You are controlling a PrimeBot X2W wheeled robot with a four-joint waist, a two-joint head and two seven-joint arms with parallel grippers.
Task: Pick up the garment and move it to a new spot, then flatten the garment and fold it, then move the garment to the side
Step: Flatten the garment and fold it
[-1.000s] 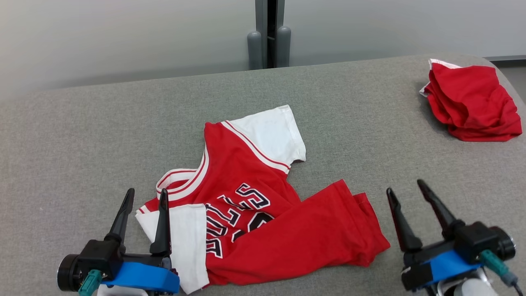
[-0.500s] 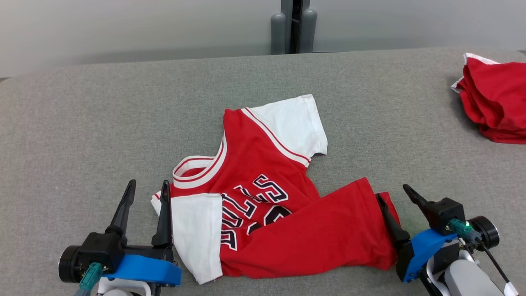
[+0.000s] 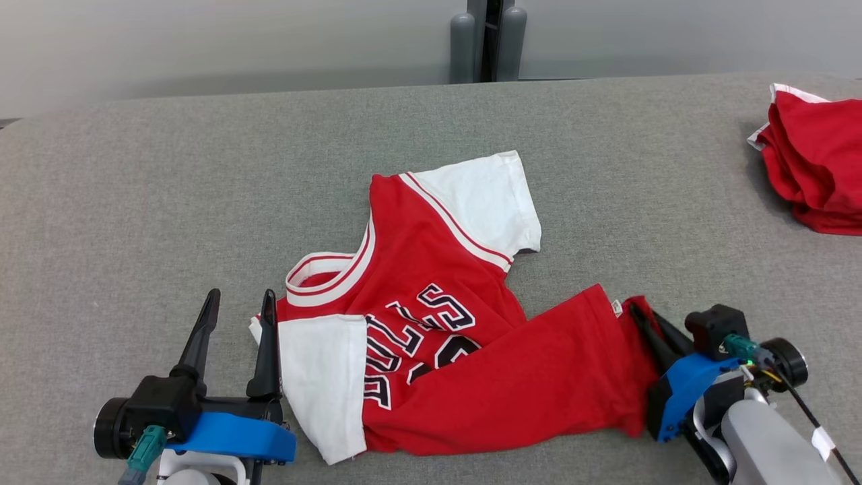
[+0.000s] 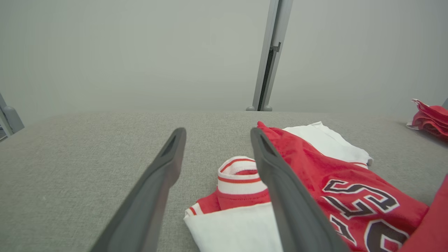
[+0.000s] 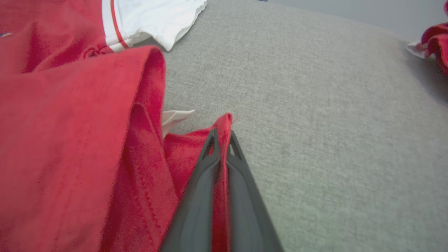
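The garment [image 3: 431, 323] is a red jersey with white sleeves and dark lettering, lying crumpled mid-table with its lower part twisted to the right. My right gripper [image 3: 643, 316] is shut on the garment's red hem corner; in the right wrist view that gripper [image 5: 222, 134] has both fingers pressed together with red cloth [image 5: 70, 140] pinched between them. My left gripper [image 3: 239, 303] stands open at the near left, its right finger alongside the white sleeve. In the left wrist view the gripper [image 4: 217, 134] frames bare table, with the striped collar [image 4: 239, 175] just beyond.
A second red cloth bundle [image 3: 818, 168] lies at the far right of the grey fabric table [image 3: 168, 202]; it also appears as a red bundle [image 4: 430, 117] in the left wrist view. A grey post [image 3: 488, 40] stands behind the table's far edge.
My right gripper moved left onto the garment's hem corner and went from open to shut on it. The head camera shifted, so the picture slid. The left gripper kept still.
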